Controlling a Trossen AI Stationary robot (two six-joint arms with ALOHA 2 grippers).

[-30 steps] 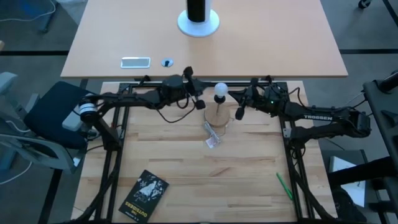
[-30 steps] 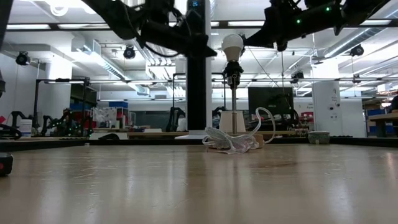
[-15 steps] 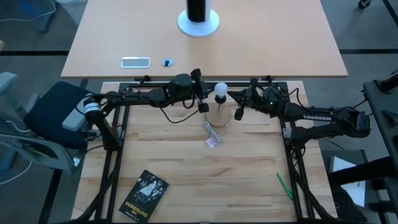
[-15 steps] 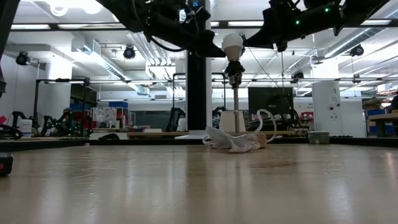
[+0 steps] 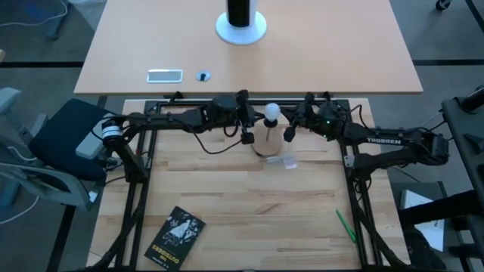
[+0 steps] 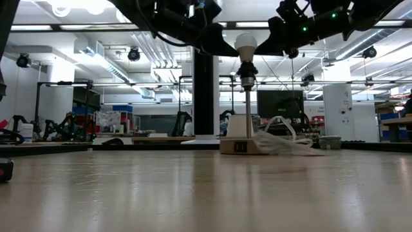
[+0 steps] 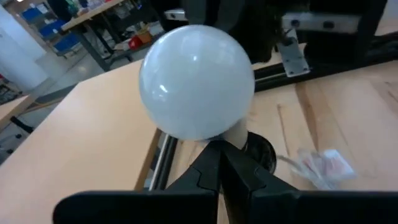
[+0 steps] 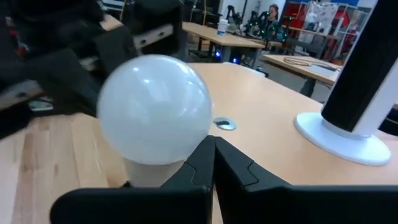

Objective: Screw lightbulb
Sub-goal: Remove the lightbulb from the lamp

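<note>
The white globe lightbulb [image 5: 271,112] sits at the top of a thin upright stem [image 6: 247,103] on a round wooden base [image 5: 266,145], near the table's far edge. My left gripper [image 5: 255,119] is shut, level with the bulb on its left side. Its tips show just under the globe in the left wrist view [image 7: 219,152]. My right gripper [image 5: 288,119] is shut, level with the bulb on its right side, with its tips beside the globe's lower side. A crumpled clear wrapper [image 5: 287,160] lies on the table beside the base. My left gripper comes level from the table's left, its shut fingertips [image 7: 211,155] at the bulb's lower side [image 7: 205,134]. I cannot tell whether they touch. My right gripper comes level from the table's right, its shut fingertips [image 8: 205,152] at the bulb's lower side [image 8: 171,155]. I cannot tell whether they touch.
A black cylinder on a round white base [image 5: 242,26] stands on the far table, with a flat white object [image 5: 165,75] to its left. A black book [image 5: 175,236] lies at the near left and a green pen [image 5: 345,225] at the near right.
My left gripper has moved toward the table's right, up to the bulb. My right gripper has edged a little closer to the bulb. The lamp has shifted a little. The clear wrapper has slid from the near side of the base to its right.
</note>
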